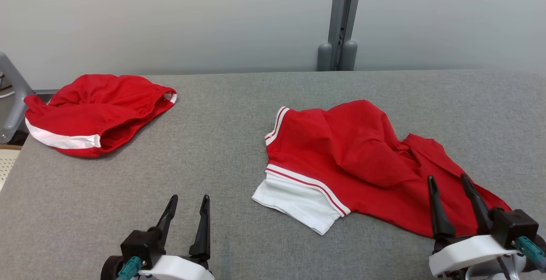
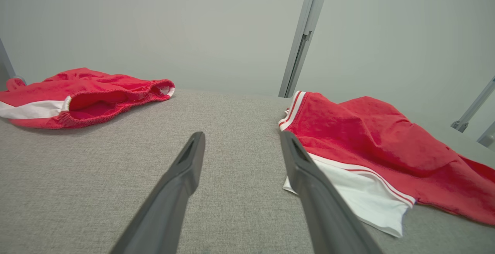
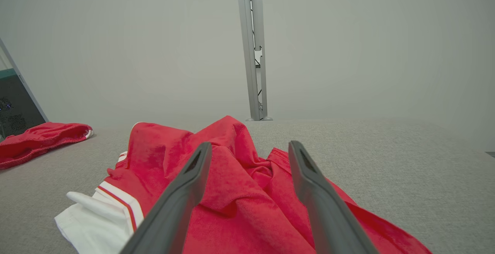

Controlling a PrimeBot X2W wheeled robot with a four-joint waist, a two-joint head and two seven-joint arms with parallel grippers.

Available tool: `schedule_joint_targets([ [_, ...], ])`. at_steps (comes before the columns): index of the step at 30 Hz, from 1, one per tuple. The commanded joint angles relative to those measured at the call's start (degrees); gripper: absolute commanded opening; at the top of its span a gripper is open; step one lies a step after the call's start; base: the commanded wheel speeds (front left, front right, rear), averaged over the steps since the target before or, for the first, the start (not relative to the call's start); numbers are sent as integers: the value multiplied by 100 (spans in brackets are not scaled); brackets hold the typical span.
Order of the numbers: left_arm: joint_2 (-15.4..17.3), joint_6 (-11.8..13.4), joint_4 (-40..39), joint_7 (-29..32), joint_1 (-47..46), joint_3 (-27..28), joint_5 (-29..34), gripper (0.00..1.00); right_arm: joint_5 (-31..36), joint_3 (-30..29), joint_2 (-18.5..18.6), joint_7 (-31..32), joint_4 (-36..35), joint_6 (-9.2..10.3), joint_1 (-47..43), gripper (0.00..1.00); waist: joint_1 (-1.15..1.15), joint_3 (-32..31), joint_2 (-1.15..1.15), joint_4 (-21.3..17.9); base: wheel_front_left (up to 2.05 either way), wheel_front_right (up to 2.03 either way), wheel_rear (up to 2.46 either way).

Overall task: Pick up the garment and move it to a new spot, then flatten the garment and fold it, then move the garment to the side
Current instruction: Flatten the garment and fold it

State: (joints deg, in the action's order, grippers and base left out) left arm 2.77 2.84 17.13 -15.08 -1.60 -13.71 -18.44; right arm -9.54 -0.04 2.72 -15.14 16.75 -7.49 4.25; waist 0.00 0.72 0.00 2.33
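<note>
A crumpled red garment (image 1: 354, 152) with white trim and a white sleeve lies right of centre on the grey table (image 1: 239, 114); it also shows in the left wrist view (image 2: 367, 134) and the right wrist view (image 3: 239, 192). My right gripper (image 1: 448, 180) hovers open over the garment's near right part, nothing between its fingers (image 3: 185, 192). My left gripper (image 1: 190, 201) stands open over bare table, left of the garment's white sleeve (image 2: 359, 200), its fingers (image 2: 181, 173) apart and holding nothing.
A second red garment (image 1: 94, 111) with a white band lies bunched at the far left of the table (image 2: 77, 99) (image 3: 38, 142). A grey post (image 1: 341, 20) rises behind the table's far edge. A grey frame (image 1: 10, 96) stands at the left edge.
</note>
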Motion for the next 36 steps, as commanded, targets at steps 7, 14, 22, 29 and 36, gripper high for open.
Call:
schedule_joint_targets([
  [7, 22, 17, -6, -13, -1, 12, 15, 100, -7, 18, 33, -3, -13, -2, -1, 100, 0, 14, 0, 4, 0, 0, 0],
  [14, 20, -75, 289, -12, -154, -116, 89, 100, -33, 57, 33, -2, -2, -1, 55, 100, 0, 85, 0, -35, 0, 0, 0],
  [22, 21, -319, 1179, 692, -905, -757, 24, 100, -43, 120, 34, -2, 34, -2, 177, 100, 0, 252, 0, -236, 0, 0, 0],
  [29, 24, -70, 1994, 1407, -1679, -1190, -341, 100, -43, 179, 33, -3, 54, -2, 257, 100, 0, 404, 0, -611, 0, 0, 0],
  [36, 25, 167, 2520, 1370, -2066, -1263, -632, 100, -39, 182, 31, -2, 39, -2, 287, 100, 0, 537, 0, -877, 0, 0, 0],
])
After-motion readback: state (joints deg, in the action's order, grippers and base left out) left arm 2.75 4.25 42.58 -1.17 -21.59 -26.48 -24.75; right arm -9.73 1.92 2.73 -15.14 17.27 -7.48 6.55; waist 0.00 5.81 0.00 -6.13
